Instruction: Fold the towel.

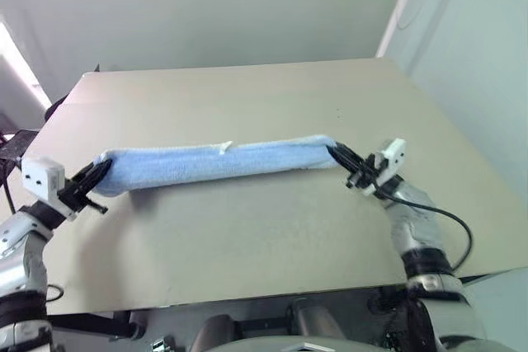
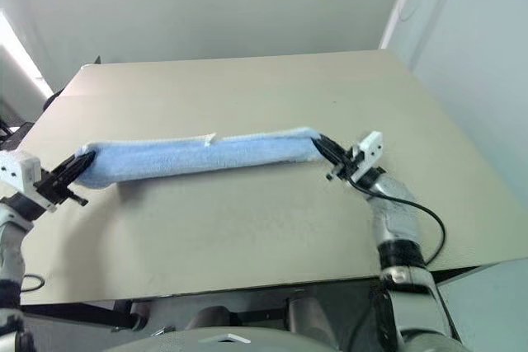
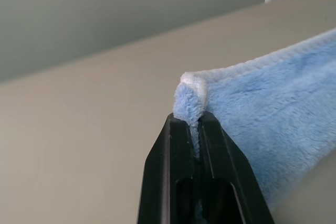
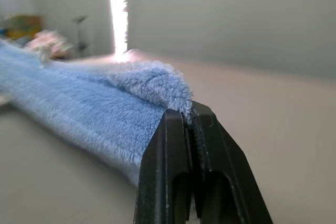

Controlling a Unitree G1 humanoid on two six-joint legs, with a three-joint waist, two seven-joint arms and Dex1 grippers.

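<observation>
Beige table (image 1: 247, 245) is standing before a plain grey wall. Towel (image 1: 214, 162) is stretching as a long narrow blue band across the table's middle, running from 9 o'clock to 3 o'clock. Left gripper (image 1: 97, 172) is clamping the towel's 9 o'clock end, fingers (image 3: 173, 150) pressing together on the white-edged corner. Right gripper (image 1: 340, 154) is clamping the 3 o'clock end, fingers (image 4: 170, 145) pinching the cloth. White tag (image 1: 225, 147) is sticking up at the band's 12 o'clock edge

light-blue towel (image 1: 214, 164), folded long strip, stretched across table
</observation>
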